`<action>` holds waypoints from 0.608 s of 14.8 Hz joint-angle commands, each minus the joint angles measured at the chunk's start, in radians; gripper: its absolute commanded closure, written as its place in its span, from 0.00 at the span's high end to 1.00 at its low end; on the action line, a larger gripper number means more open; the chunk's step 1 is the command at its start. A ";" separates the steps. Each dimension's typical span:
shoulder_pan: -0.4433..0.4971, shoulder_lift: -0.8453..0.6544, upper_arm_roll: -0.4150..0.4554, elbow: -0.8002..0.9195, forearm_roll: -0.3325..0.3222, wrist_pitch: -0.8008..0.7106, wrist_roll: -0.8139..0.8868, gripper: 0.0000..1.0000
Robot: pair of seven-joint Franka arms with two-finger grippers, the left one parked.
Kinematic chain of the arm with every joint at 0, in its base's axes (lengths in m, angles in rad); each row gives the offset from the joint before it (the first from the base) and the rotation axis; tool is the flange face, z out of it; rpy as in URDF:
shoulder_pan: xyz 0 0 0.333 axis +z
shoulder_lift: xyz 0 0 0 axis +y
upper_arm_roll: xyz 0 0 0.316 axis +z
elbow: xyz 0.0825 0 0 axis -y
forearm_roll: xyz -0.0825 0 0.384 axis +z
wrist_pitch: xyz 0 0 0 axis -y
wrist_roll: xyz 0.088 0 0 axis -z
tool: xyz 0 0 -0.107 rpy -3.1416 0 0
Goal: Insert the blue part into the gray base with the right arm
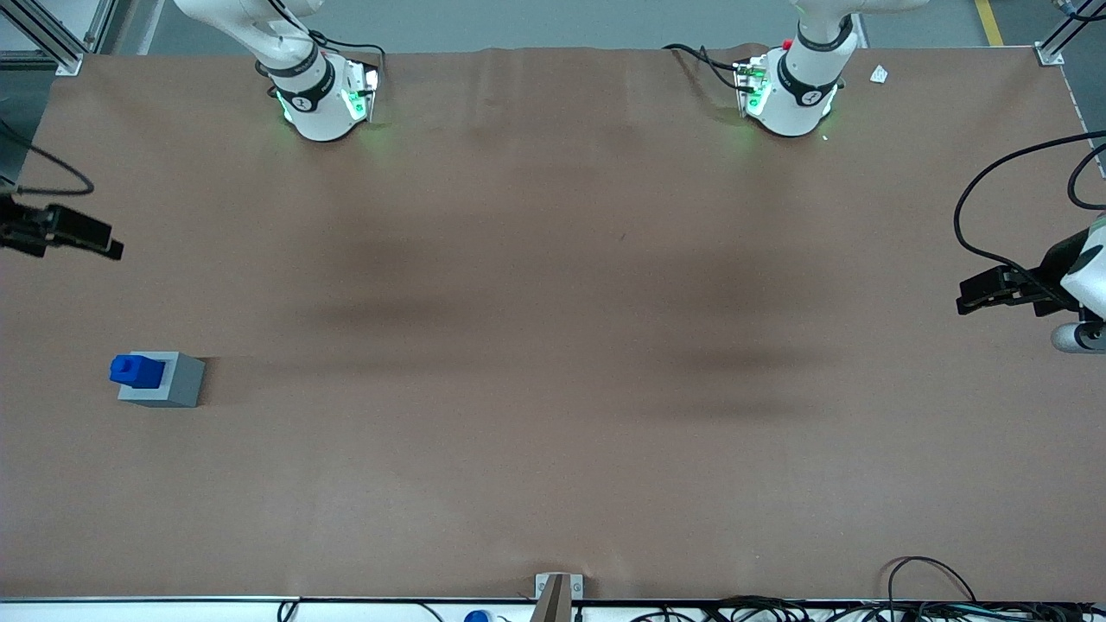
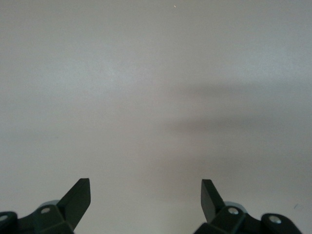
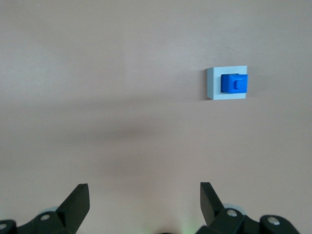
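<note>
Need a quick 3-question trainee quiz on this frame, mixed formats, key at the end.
1. True or false: the blue part stands in the top of the gray base.
2. Multiple choice: the right arm's gripper is A) shut on the blue part, B) open and holding nothing, away from the base, C) open around the gray base.
3. Fill in: seen from the front, the gray base sits on the brown table toward the ____ arm's end.

Key: 1 true; 2 B; 3 working.
</note>
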 commanded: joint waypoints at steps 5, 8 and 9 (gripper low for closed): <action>0.053 -0.270 -0.001 -0.340 -0.038 0.060 0.024 1.00; 0.056 -0.304 0.025 -0.344 -0.061 0.015 0.025 1.00; 0.056 -0.312 0.027 -0.344 -0.065 0.012 0.024 1.00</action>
